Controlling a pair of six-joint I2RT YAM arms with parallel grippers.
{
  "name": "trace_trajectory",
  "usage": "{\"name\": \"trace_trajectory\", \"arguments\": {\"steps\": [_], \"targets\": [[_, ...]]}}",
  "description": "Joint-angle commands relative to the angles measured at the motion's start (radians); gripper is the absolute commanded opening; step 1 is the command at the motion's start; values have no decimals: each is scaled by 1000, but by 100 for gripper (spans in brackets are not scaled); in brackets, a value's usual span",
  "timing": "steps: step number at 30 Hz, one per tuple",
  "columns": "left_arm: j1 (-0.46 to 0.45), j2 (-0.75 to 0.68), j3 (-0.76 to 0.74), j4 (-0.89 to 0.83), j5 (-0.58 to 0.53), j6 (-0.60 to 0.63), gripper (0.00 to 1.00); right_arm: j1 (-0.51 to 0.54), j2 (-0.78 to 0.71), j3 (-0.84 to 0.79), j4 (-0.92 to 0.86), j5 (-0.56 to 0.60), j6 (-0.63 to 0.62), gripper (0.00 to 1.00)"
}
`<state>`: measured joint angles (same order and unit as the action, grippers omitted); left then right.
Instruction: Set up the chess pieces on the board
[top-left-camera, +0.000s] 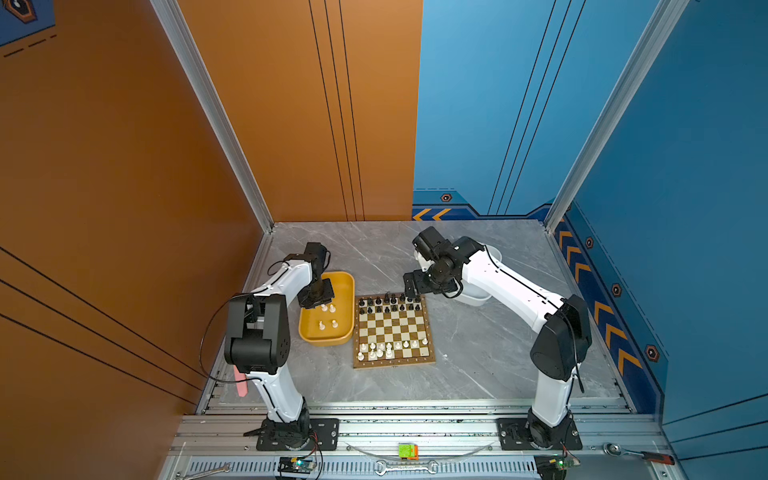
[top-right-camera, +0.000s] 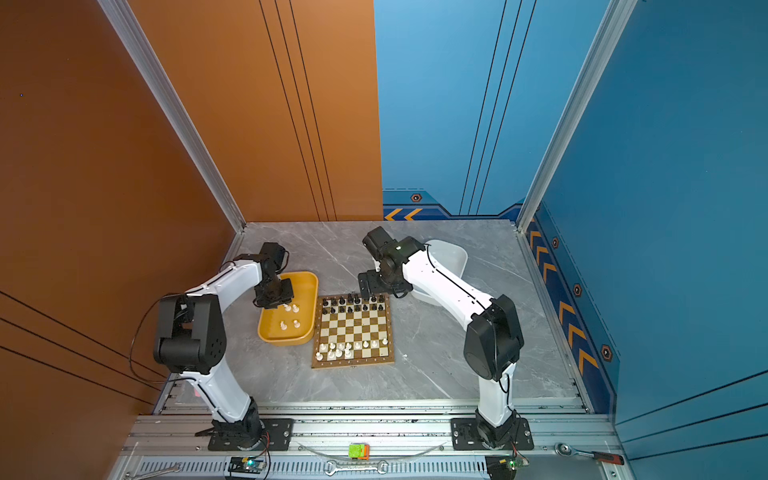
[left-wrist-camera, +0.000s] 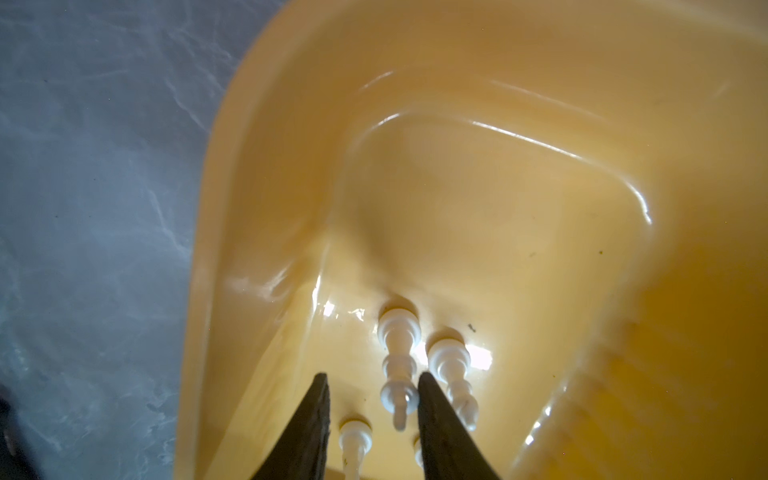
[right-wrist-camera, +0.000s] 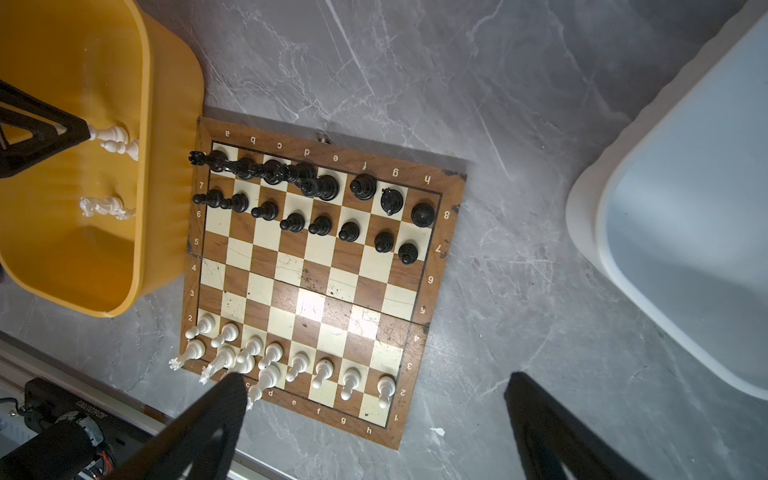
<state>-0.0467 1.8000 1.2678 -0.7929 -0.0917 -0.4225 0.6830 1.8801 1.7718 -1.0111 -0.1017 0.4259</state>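
The board (top-left-camera: 395, 362) (top-right-camera: 353, 360) (right-wrist-camera: 434, 266) lies mid-table. Black chess pieces (top-left-camera: 390, 303) (right-wrist-camera: 311, 195) fill its two far rows. White chess pieces (top-left-camera: 388, 349) (right-wrist-camera: 291, 365) stand on the near rows. Several more white pieces (top-left-camera: 328, 316) (top-right-camera: 291, 316) stand in the yellow tub (top-left-camera: 326, 343) (left-wrist-camera: 498, 187). My left gripper (top-left-camera: 318, 305) (left-wrist-camera: 372, 376) is down in that tub. Its fingers straddle a tall white piece (left-wrist-camera: 399, 390), which touches one finger with a gap to the other. My right gripper (top-left-camera: 411, 291) (right-wrist-camera: 374, 415) hangs wide open and empty over the board's far right corner.
A white tub (top-left-camera: 478, 297) (right-wrist-camera: 685, 208) sits at the back right, partly under the right arm. The yellow tub's wall touches the board's left rim. A wrench (top-left-camera: 405, 467) and a ratchet (top-left-camera: 640, 455) lie on the front rail.
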Motion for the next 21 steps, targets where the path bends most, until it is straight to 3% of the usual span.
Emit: {"name": "trace_trajectory", "arguments": {"steps": [1, 21], "targets": [[4, 18, 35, 1, 20, 2, 37, -7, 10, 19, -28, 8, -8, 100], [0, 56, 60, 9, 33, 1, 34, -33, 18, 18, -36, -1, -19, 100]]}}
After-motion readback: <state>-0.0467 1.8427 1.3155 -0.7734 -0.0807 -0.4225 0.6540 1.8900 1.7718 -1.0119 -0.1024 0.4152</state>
